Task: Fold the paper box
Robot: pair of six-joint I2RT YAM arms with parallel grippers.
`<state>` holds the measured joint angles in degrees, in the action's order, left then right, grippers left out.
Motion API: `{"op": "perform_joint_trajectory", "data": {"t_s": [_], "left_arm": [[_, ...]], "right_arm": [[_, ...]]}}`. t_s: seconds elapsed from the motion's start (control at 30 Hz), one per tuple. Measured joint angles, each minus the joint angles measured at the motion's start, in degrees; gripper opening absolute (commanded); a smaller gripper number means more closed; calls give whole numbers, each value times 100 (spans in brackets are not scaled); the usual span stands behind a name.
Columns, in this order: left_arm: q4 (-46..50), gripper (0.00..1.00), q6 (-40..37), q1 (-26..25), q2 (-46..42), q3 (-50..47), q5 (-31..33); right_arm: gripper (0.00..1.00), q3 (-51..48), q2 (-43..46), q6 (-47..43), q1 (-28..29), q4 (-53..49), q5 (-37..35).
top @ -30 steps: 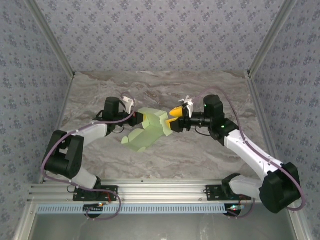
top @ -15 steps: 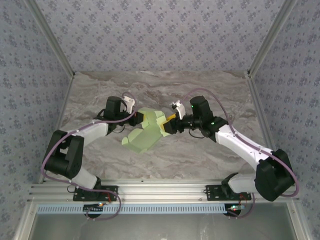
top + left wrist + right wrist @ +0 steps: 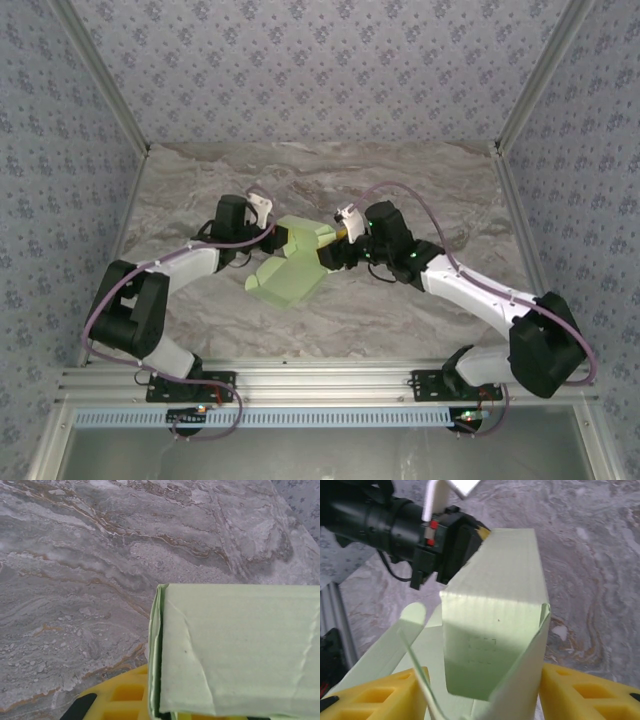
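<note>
Because the paper box (image 3: 295, 265) is thin, light card that creases and buckles easily, it is probably best taken at a folded edge or flap, not mid-panel. It sits between the two claws. The left claw (image 3: 274, 238) is pinched shut on its end wall. The right claw (image 3: 482, 700) stands open, its yellow fingers (image 3: 375, 695) either side of the box's opposite, open end.

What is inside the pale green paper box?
Through its open end, the pale green paper box shows only bare card walls; its deeper part is covered by the top panel.
</note>
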<state>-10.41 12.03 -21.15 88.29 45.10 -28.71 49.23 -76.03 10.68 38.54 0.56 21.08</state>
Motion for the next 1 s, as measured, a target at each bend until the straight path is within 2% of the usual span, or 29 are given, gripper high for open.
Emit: {"op": "perform_joint_trajectory", "data": {"t_s": [0.27,0.43,0.73,1.0], "left_arm": [[-448,0,107,-20,2,-343,619],[-492,0,105,-184,2,-354,1047],[-586,0,146,-424,7,-518,1893],[-723,0,201,-437,249,-557,2280]], "right_arm": [[53,-254,-546,114,-127,531,-463],[51,-260,-933,138,107,931,-782],[55,-258,-1342,177,387,1248,-1272],[59,-533,-1316,127,308,1624,-1010]]}}
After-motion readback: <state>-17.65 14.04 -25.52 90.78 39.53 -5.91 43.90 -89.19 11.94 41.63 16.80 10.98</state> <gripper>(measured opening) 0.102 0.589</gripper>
